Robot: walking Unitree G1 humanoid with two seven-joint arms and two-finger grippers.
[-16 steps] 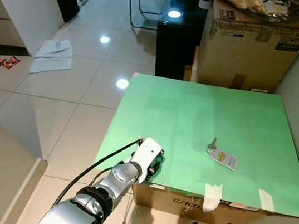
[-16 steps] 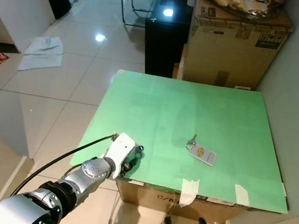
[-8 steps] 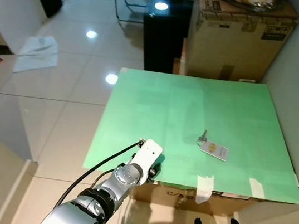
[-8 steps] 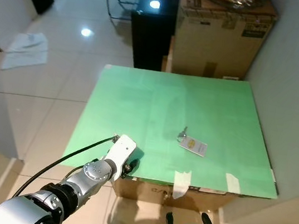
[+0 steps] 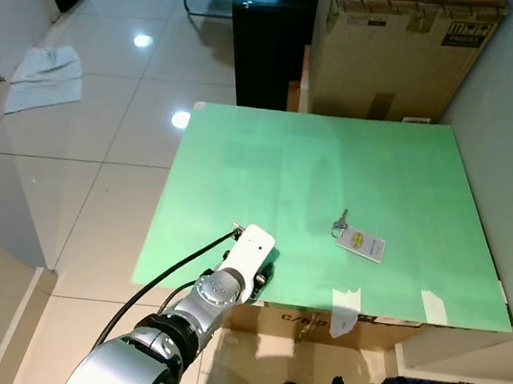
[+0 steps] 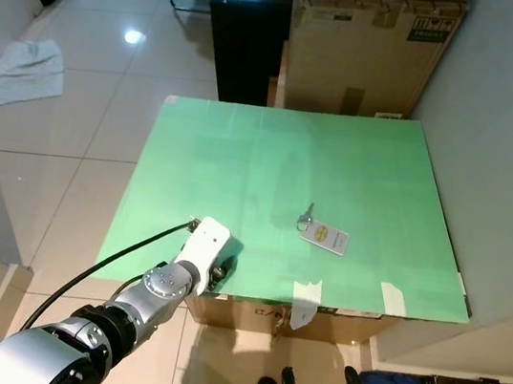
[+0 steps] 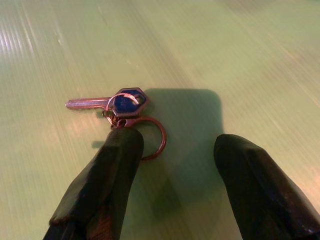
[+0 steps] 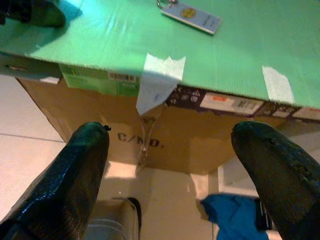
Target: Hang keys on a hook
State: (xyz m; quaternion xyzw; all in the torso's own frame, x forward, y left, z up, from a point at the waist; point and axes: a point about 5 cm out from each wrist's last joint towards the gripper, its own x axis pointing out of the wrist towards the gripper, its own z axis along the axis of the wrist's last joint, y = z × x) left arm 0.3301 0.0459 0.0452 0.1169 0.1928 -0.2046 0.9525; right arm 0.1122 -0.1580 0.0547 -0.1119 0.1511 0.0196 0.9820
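Keys on the board before me

My left gripper (image 5: 261, 280) sits at the board's (image 5: 269, 170) near left edge; tagged keys (image 5: 357, 240) lie right; cardboard box (image 5: 394, 48) behind.

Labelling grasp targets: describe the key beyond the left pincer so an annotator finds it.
Find the green board on the cardboard box, then its near left edge, where the open left pincer is. The key lies beyond one fingertip: blue hexagonal head, ring and white tag, mid-board.

Key ring (image 7: 150, 140) partly behind left pincer (image 7: 172, 150) finger; tag (image 5: 361, 243) print too small.
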